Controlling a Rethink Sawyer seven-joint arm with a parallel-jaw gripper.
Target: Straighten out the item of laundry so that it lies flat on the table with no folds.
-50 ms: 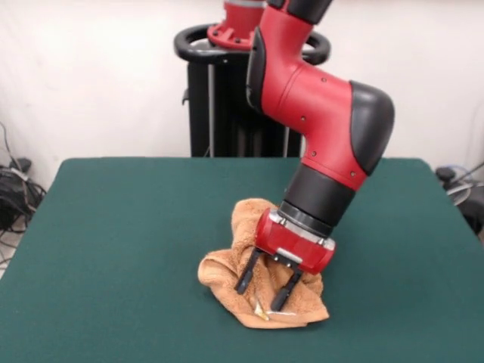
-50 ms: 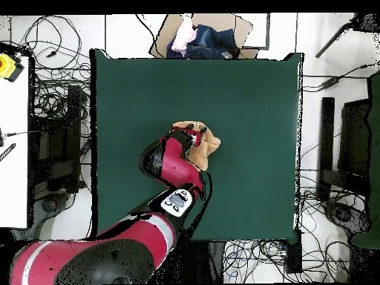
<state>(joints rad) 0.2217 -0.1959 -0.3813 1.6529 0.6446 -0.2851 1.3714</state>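
Towel (image 1: pixel 249 283) sits crumpled in a heap near the middle of the green table (image 1: pixel 113 227). Gripper (image 1: pixel 264 281) is down on the heap, fingers (image 1: pixel 246 276) spread apart, pinching nothing, tips touching the cloth.

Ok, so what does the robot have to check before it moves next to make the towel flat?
1. Towel flat with no folds: not ok, bunched in a heap.
2. Gripper over the towel: ok, fingers spread and reaching into the cloth.
3. Holding cloth: no, fingers spread apart.
4. Bare table to spread on: ok, green surface shows all round.
5. Towel fully on the table: ok, near the middle in the overhead view.
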